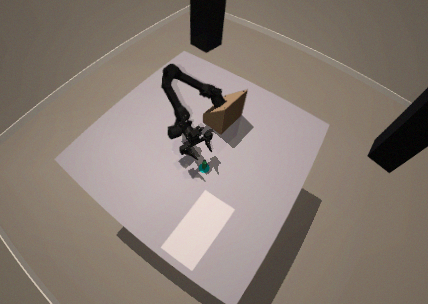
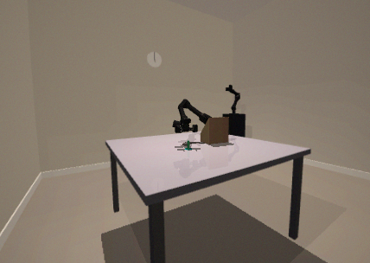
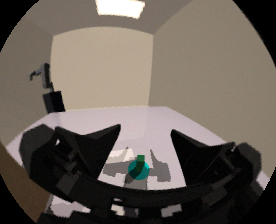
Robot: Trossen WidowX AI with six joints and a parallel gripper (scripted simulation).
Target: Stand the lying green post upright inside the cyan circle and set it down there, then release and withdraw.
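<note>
The small green post (image 1: 204, 164) (image 2: 188, 145) (image 3: 139, 161) stands upright on the cyan circle (image 1: 202, 170) (image 3: 142, 175) near the middle of the table (image 1: 115, 147) (image 2: 242, 155). My gripper (image 1: 199, 146) (image 2: 185, 125) (image 3: 146, 129) is open and empty. It hangs a short way behind and above the post, apart from it. In the wrist view the post shows low down between the two spread fingers, not touched by either.
A brown wedge-shaped box (image 1: 227, 111) (image 2: 215, 131) stands just beside the arm. A white rectangle (image 1: 198, 229) lies on the table near its front edge. Black pillars (image 1: 207, 12) (image 1: 402, 134) stand off the table. A second arm (image 2: 234, 99) stands on a black pedestal behind.
</note>
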